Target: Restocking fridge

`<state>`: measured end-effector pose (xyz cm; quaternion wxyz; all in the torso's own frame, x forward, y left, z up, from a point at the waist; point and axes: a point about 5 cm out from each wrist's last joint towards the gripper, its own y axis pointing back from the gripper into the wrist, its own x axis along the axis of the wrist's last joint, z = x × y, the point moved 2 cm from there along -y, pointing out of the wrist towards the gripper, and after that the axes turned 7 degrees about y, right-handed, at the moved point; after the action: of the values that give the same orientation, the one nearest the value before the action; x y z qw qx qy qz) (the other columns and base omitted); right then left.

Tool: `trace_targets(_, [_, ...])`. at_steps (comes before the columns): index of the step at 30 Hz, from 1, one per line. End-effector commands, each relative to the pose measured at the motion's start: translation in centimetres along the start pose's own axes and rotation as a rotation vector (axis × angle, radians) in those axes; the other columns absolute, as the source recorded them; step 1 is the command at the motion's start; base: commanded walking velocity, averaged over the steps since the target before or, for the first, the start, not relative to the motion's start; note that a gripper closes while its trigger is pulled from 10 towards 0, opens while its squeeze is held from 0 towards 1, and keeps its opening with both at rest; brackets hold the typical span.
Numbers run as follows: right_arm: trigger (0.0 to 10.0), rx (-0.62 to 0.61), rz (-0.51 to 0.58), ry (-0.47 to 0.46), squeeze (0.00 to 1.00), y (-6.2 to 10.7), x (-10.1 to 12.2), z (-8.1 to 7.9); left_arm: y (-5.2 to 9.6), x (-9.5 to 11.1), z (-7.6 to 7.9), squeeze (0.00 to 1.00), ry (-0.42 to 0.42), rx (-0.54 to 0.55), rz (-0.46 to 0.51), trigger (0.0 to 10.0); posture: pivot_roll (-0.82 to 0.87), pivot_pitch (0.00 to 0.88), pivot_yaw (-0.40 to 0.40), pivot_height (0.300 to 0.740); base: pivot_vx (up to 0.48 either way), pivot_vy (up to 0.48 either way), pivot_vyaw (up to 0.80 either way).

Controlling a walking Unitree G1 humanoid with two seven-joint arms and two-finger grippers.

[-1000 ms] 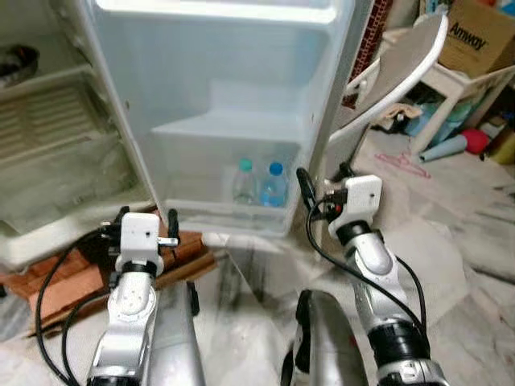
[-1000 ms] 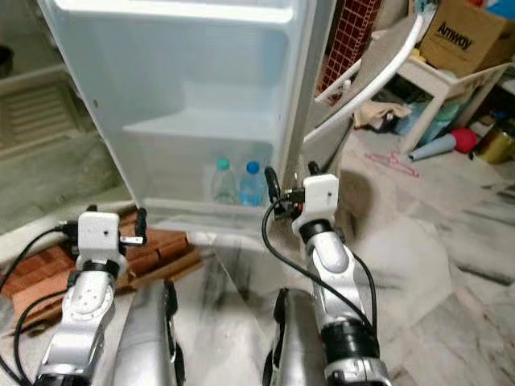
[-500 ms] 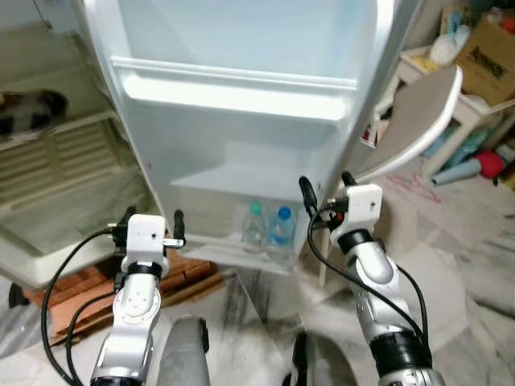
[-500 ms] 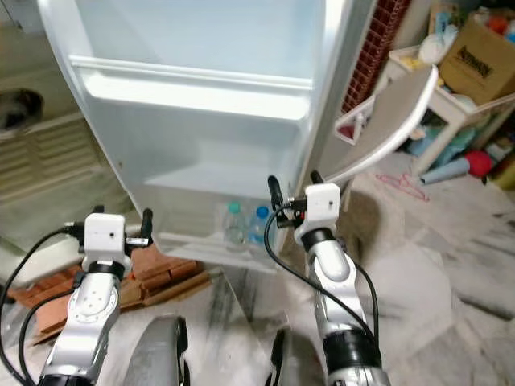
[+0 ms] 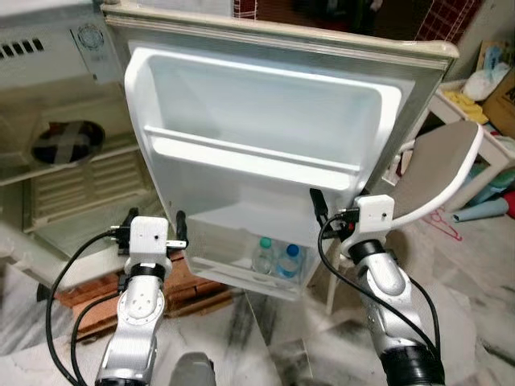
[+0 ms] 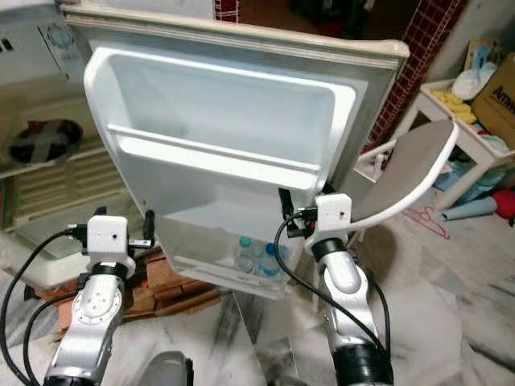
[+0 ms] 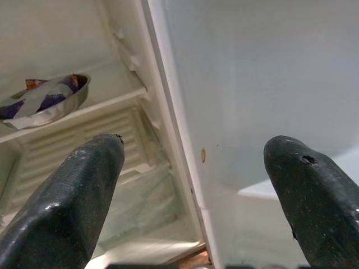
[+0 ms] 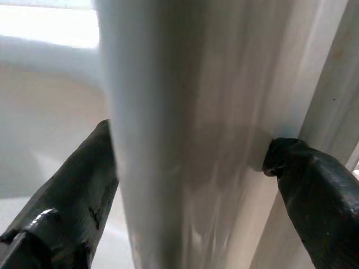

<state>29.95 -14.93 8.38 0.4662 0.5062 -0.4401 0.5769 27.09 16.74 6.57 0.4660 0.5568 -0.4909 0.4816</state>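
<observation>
1. The head camera has tilted up since 1 second ago: the whole fridge door (image 5: 265,153) now shows, top edge included.
2. 2 water bottles (image 5: 275,259) stand in its bottom shelf.
3. The right gripper (image 8: 190,185) straddles the raised rim of the door's inner liner, fingers spread wide.
4. The left gripper (image 7: 196,190) hovers wide, empty, near the hinge side.

Two bottles (image 5: 275,259), one bowl (image 7: 42,106)

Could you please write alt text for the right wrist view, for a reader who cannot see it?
The right gripper straddles the raised liner rim on the inside of the open fridge door, one black finger on the pale inner liner side and the other finger in front of the door's inner border, by the seal. The fingers are spread wide apart.
</observation>
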Motion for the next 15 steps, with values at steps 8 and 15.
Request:
trace_targets(8, [10.0,0.105,0.014,-0.014,0.0,0.14,0.51,-1.85,0.35,-0.75,0.6,0.0,-0.012,-0.014,-0.034,10.0,0.06,0.0,-0.037,0.74,0.0,-0.127,0.0])
trace_targets(15, [10.0,0.141,0.028,-0.003,0.0,-0.61,1.05,-2.1,0.41,-0.72,0.58,0.0,-0.025,-0.008,-0.028,10.0,0.07,0.0,-0.045,0.74,0.0,-0.344,0.0])
